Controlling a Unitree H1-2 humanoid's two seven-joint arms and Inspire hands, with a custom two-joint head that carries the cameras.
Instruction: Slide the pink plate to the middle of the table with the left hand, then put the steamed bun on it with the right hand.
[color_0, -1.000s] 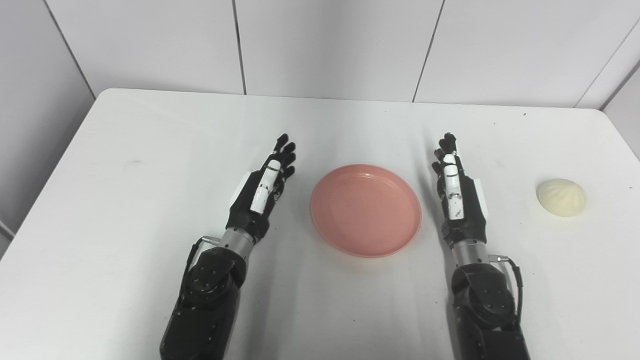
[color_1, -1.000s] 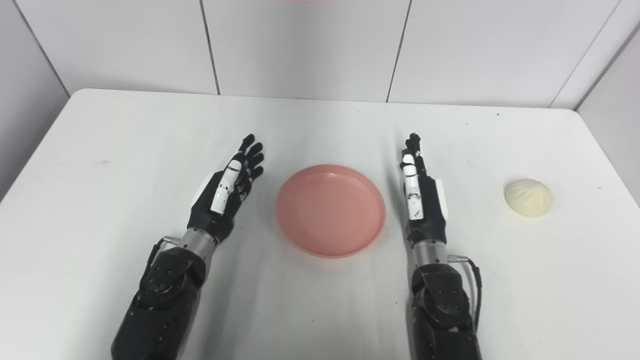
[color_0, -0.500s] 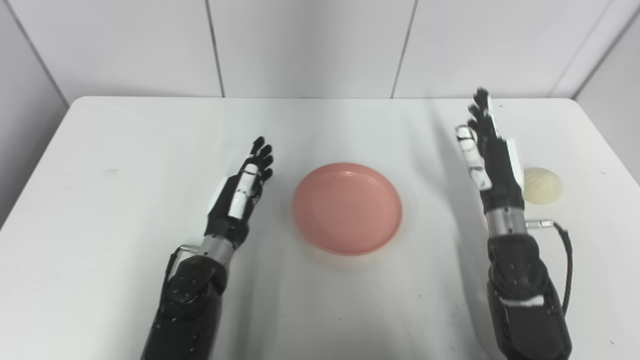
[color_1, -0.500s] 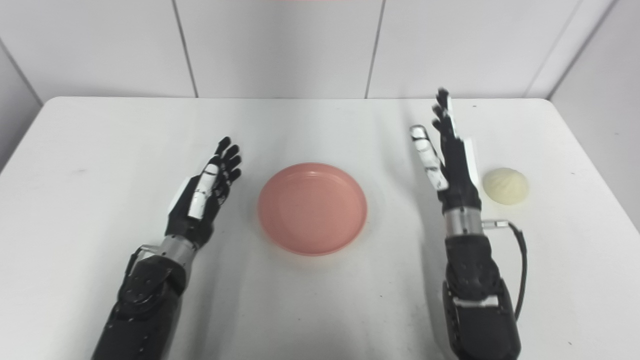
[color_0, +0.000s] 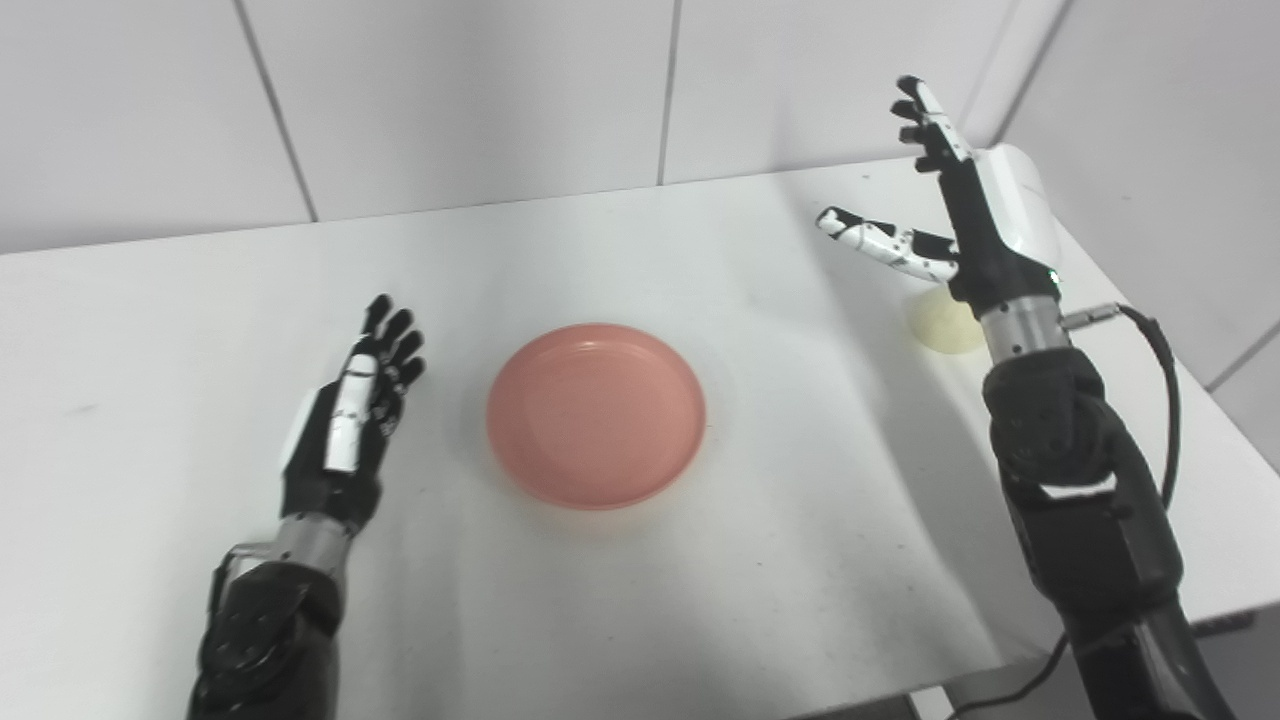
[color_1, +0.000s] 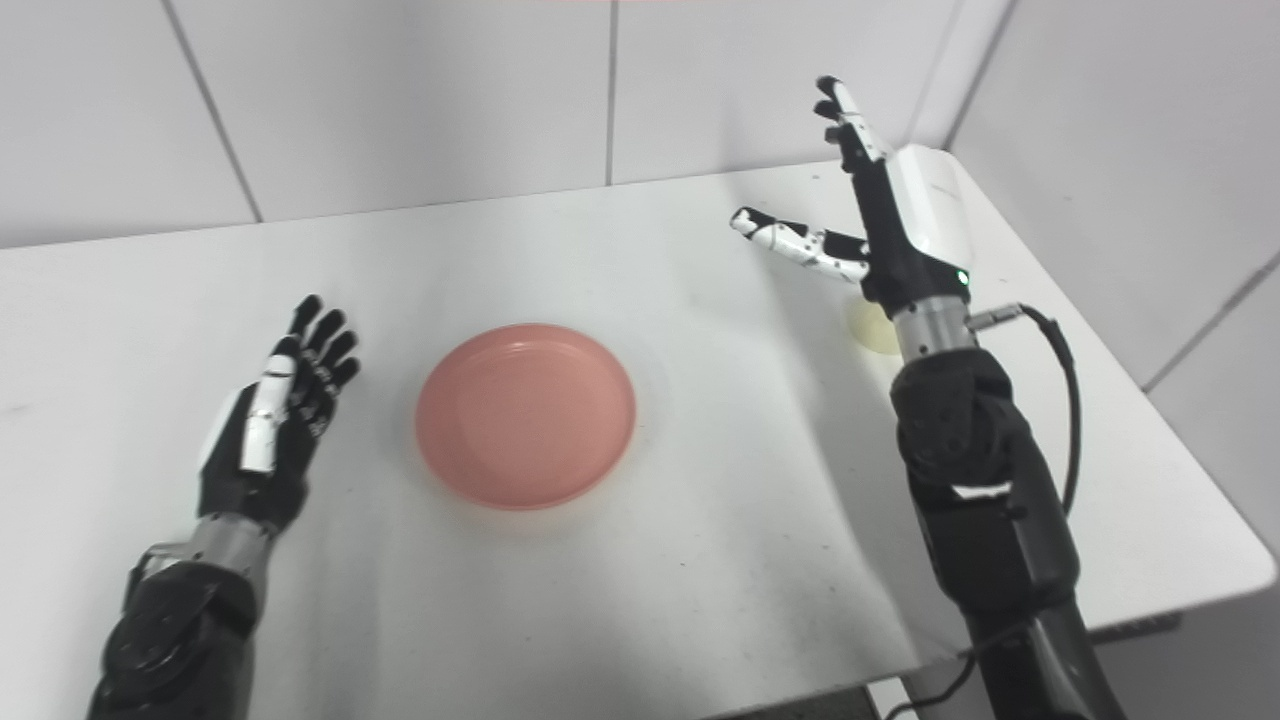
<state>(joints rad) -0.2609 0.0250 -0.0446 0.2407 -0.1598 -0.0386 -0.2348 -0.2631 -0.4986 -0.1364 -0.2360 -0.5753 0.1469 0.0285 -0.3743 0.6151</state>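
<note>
Pink plate (color_0: 596, 414) lies flat on white bench (color_0: 700, 560), approx. mid-surface, nothing on it. Left robot hand (color_0: 347, 430) rests low on the bench just left of the plate, w/ a clear gap between them; fingers straight and slightly spread, holding nothing. Right robot hand (color_0: 975, 225) is raised well above the bench, far right of and beyond the plate; fingers extended upward, thumb (color_0: 880, 240) splayed out toward the plate side, nothing in its grasp. Steamed bun (color_0: 942, 325) sits on the bench well right of the plate, near the far right corner; it is partly hidden behind the right wrist, so only its pale left portion shows. Hand and bun appear apart, the hand above it. Black cable (color_0: 1160, 400) loops from the right wrist down along the forearm. White panelled wall (color_0: 450, 100) stands behind the plate.
</note>
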